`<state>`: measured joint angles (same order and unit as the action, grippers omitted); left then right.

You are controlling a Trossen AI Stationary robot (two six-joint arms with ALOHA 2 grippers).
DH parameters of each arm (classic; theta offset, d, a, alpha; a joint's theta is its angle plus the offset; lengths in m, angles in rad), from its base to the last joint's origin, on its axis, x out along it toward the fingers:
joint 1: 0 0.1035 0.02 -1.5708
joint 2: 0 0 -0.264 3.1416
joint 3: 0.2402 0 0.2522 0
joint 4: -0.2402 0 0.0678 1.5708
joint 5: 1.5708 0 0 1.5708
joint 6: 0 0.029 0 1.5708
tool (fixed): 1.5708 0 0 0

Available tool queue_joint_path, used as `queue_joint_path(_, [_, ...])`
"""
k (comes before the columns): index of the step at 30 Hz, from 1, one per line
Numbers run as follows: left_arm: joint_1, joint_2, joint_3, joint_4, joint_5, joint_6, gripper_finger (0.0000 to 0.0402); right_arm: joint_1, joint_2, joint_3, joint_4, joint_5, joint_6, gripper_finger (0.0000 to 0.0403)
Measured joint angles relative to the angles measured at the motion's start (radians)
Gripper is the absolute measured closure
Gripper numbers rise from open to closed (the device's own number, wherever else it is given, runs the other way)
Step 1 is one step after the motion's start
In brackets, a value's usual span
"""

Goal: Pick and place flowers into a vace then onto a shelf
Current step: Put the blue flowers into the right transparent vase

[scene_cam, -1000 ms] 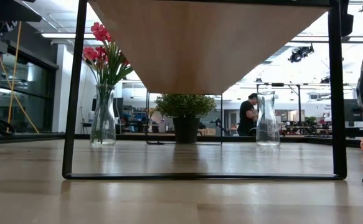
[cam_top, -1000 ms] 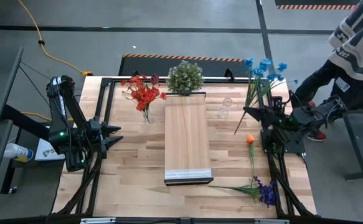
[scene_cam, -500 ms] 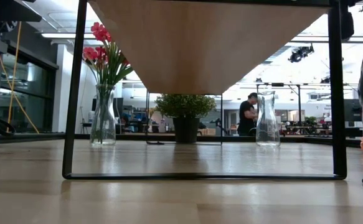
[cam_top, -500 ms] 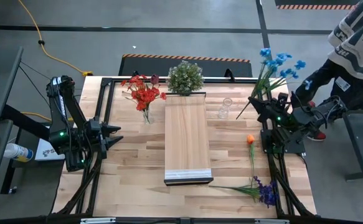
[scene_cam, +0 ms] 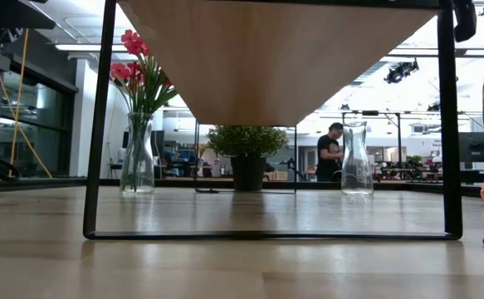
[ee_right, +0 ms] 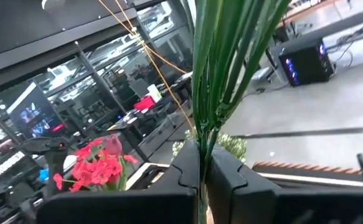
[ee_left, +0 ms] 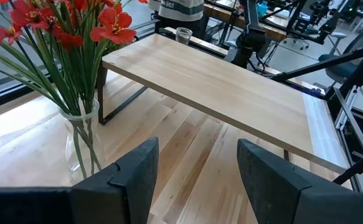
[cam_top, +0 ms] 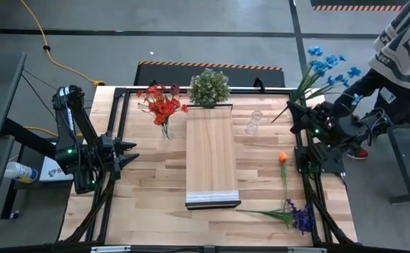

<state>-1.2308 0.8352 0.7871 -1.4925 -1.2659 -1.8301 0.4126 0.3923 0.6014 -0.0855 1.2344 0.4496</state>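
The flowers lie in several groups. A blue bunch (cam_top: 328, 63) is off the table, with my right gripper (cam_top: 294, 112) shut on its green stems (ee_right: 209, 68) at the table's far right. Red ones (cam_top: 162, 105) stand in a glass vase (scene_cam: 138, 154) left of the shelf (cam_top: 210, 154). An orange flower (cam_top: 283, 158) and a purple bunch (cam_top: 299, 216) lie flat on the table at the right. An empty glass vase (cam_top: 254, 121) stands just right of the shelf's far end. My left gripper (ee_left: 197, 174) waits open at the left, pointing at the shelf. My right gripper pinches the blue bunch's stems (ee_right: 201, 146) between its two fingers, near their lower ends. The fingers lie about level and across the stems. The bunch is lifted clear of the table and slants up, blooms toward the far right corner and short stem ends (cam_top: 275, 119) toward the empty vase.
A bushy green potted plant (cam_top: 209, 86) stands at the shelf's far end. The shelf rests on black metal legs (scene_cam: 99, 124). A person (cam_top: 401, 49) sits beyond the table's far right corner, close to my right arm. Black frame rails (cam_top: 310, 190) run along both table sides.
My right gripper has rolled and turned at the wrist while staying shut on the blue bunch. The bunch has swung about: its blooms have gone toward the far right corner, and its stem ends have come up and toward the far edge.
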Motion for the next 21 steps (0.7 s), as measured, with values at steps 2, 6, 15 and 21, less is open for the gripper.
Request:
queue_joint_path(2, [0.0, 0.0, 0.0, 0.001, 0.0, 0.0, 0.0151, 0.0, 0.0, 0.0, 0.031, 0.014, -0.047, 0.0402])
queue_joint_path(6, [0.0, 0.0, 0.0, 0.002, 0.001, 0.0, 0.0151, 0.0, 0.001, 0.0, 0.094, 0.039, -0.15, 0.0402])
queue_joint_path(15, [0.0, 0.0, 0.0, 0.002, 0.002, 0.0, 0.0151, 0.0, 0.001, 0.0, 0.324, 0.056, -0.454, 0.0403])
queue_joint_path(21, [0.0, 0.0, 0.0, 0.002, 0.002, 0.0, 0.0151, 0.0, 0.001, 0.0, 0.518, 0.068, -0.69, 0.0403])
